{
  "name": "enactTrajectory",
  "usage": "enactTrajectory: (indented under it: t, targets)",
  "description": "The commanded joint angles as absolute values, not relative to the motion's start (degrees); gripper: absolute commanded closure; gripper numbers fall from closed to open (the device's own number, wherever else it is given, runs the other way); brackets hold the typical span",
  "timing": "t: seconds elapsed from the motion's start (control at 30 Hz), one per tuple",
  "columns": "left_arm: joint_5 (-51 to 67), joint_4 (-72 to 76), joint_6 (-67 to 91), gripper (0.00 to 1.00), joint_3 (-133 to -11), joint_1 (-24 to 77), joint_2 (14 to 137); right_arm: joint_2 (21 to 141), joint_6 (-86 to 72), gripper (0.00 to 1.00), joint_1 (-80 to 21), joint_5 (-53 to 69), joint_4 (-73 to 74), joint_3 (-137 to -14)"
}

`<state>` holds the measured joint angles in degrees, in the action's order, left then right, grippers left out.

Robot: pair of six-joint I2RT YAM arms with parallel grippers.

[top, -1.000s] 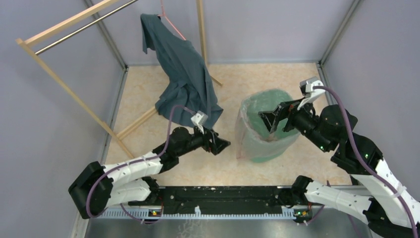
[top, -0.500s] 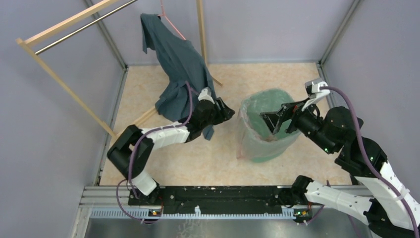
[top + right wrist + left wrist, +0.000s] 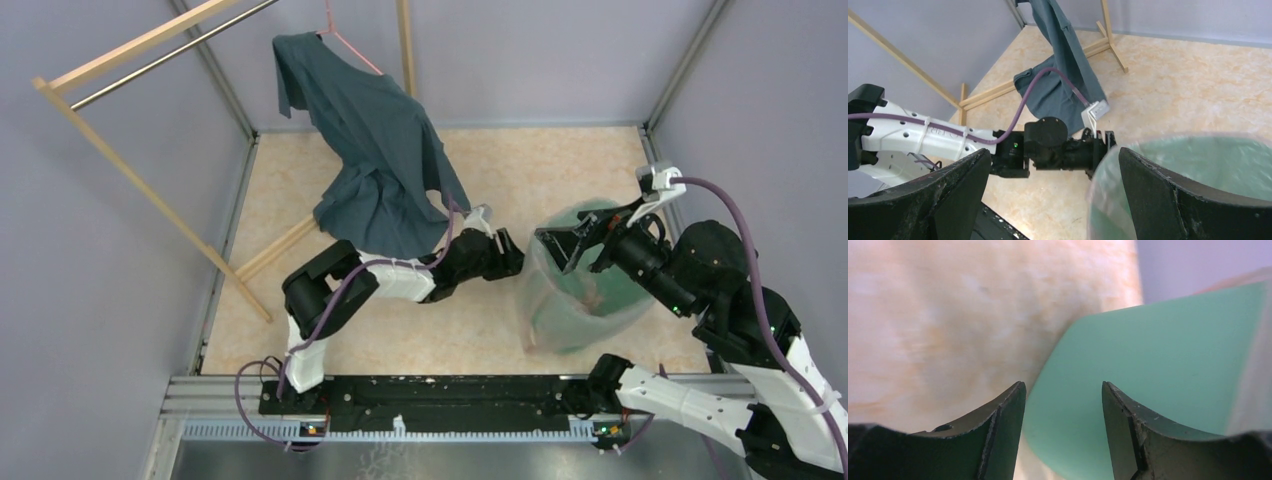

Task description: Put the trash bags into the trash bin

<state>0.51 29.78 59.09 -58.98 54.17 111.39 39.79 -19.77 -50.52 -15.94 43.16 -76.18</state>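
The teal-green trash bin (image 3: 600,300) stands at the right of the floor, leaning slightly. The thin pink translucent trash bag (image 3: 540,305) is draped over its rim and down its outside. My left gripper (image 3: 512,255) reaches low against the bin's left side. In the left wrist view its jaws (image 3: 1063,386) stand apart, with the bin's green wall (image 3: 1158,365) just beyond them and nothing pinched that I can see. My right gripper (image 3: 558,248) hangs wide open above the left part of the rim. In the right wrist view the bag-covered rim (image 3: 1108,200) lies by its right finger (image 3: 1173,200).
A dark blue-grey shirt (image 3: 385,170) hangs from a pink hanger on the wooden rack (image 3: 140,190) at the back left, its hem behind my left arm. Grey walls close in the floor on three sides. A black rail (image 3: 430,395) runs along the near edge.
My left arm has swept right, from the middle of the floor to the bin's side, and its jaws have narrowed. The bin and bag have shifted right. My right gripper barely moved.
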Motion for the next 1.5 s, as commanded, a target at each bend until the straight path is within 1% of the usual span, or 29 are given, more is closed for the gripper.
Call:
enactTrajectory:
  t: [0.0,0.17,0.27,0.33,0.47,0.57,0.7,0.87,1.0,1.17,1.33,1.47]
  targets:
    - [-0.7,37.4,61.8,0.36,-65.7,58.1,115.0,39.1,-20.8,0.01,-50.7,-15.0,43.0,-77.6]
    - [2.1,36.2,61.9,0.34,-71.3,58.9,119.9,39.0,-21.5,0.01,-50.7,-14.3,43.7,-77.6]
    - [1.1,34.0,58.5,0.28,-71.1,58.4,118.6,38.7,-21.6,0.01,-50.7,-14.6,44.5,-77.6]
    - [0.5,30.2,55.7,0.23,-69.9,57.5,114.8,38.8,-21.4,0.01,-50.7,-15.1,45.2,-77.6]
    - [-4.7,21.8,49.3,0.14,-63.5,55.5,102.7,38.9,-20.7,0.01,-50.7,-16.3,45.7,-77.6]
    - [-10.2,12.3,44.5,0.09,-58.5,55.1,89.8,39.2,-19.4,0.01,-50.7,-17.6,45.5,-77.9]
    - [-13.0,1.2,40.7,0.01,-53.8,55.1,70.7,41.2,-17.2,0.01,-50.7,-19.7,47.0,-79.8]
    - [-10.9,-7.7,34.3,0.01,-53.5,55.1,48.6,43.2,-14.4,0.01,-50.8,-19.4,47.4,-82.7]
    - [-10.9,-13.7,29.8,0.01,-58.0,55.1,37.7,43.6,-12.9,0.01,-50.8,-18.1,45.5,-84.7]
    - [-12.7,-21.2,22.2,0.01,-67.3,55.1,31.8,45.1,-12.0,0.01,-50.8,-18.1,44.8,-88.6]
    - [-13.6,-20.9,17.2,0.01,-72.8,55.1,29.2,46.1,-11.3,0.01,-50.8,-19.7,44.3,-91.1]
    - [-14.8,-20.8,14.8,0.01,-74.9,55.1,29.0,46.4,-11.5,0.01,-50.8,-20.9,43.7,-92.4]
